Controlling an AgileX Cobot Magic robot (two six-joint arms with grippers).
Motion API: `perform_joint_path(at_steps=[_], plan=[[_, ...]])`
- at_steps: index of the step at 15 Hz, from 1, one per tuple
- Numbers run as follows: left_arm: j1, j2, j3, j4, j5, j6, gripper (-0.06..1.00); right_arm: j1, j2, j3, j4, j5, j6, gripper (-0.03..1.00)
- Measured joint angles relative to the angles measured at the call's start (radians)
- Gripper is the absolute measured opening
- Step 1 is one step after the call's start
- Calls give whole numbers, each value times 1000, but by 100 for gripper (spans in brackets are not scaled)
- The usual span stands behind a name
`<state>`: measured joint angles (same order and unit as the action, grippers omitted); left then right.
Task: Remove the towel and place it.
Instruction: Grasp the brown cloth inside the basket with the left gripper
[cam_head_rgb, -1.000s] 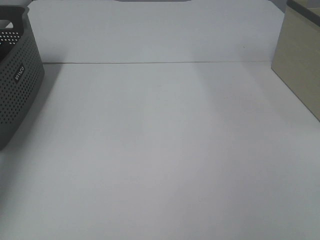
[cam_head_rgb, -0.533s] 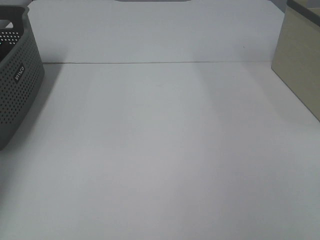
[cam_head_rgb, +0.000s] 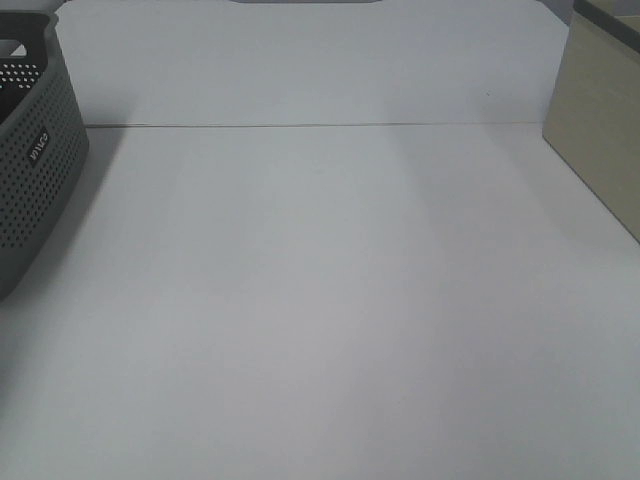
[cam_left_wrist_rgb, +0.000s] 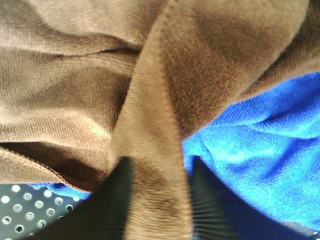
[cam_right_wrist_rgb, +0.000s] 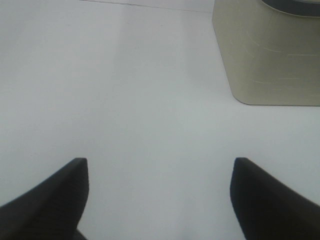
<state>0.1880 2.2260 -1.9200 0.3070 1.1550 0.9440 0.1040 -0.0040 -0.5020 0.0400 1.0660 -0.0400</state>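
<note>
From the high camera, a bare white tabletop (cam_head_rgb: 320, 300) was seen, with a grey perforated basket (cam_head_rgb: 35, 170) at its left edge and a beige box (cam_head_rgb: 600, 130) at its right. Neither arm was shown there, and the towel could not be seen in this view.

In the left wrist view, the brown towel (cam_left_wrist_rgb: 75, 90) was found bunched inside the basket (cam_left_wrist_rgb: 20, 210), lying over a blue cloth (cam_left_wrist_rgb: 260, 140). The left fingers (cam_left_wrist_rgb: 110, 210) were closed on a raised fold of the towel, which filled the gap between them. The blue cloth lay just beside that fold but did not seem to be caught.

In the right wrist view, the right fingers (cam_right_wrist_rgb: 50, 200) were held wide apart and empty above the tabletop, with the box (cam_right_wrist_rgb: 270, 55) nearby.

The towel was judged soft, limp and light, with a nap rough enough not to slip. A pinched ridge was thought a fair hold, though the cloth would be expected to hang and trail when lifted, and might drag the blue cloth along. A high lift would likely be needed for the basket rim to be cleared.
</note>
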Motion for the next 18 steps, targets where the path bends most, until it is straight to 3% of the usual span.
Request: perform_joint_path(at_steps=[4, 7, 8, 12, 18], plan=[[0, 2, 0, 0, -5, -1, 25, 0, 0, 0, 0, 0, 0, 75], [0, 3, -3, 18, -22, -1, 2, 0, 0, 0, 0, 0, 0, 75], [0, 3, -12, 24, -31, -10, 0, 0, 0, 0, 0, 0, 0, 75], [-24, -50, -23, 29, -49, -48, 0, 0, 0, 0, 0, 0, 0, 75], [-92, -250, -23, -6, 51, -88, 0, 0, 0, 0, 0, 0, 0, 75]])
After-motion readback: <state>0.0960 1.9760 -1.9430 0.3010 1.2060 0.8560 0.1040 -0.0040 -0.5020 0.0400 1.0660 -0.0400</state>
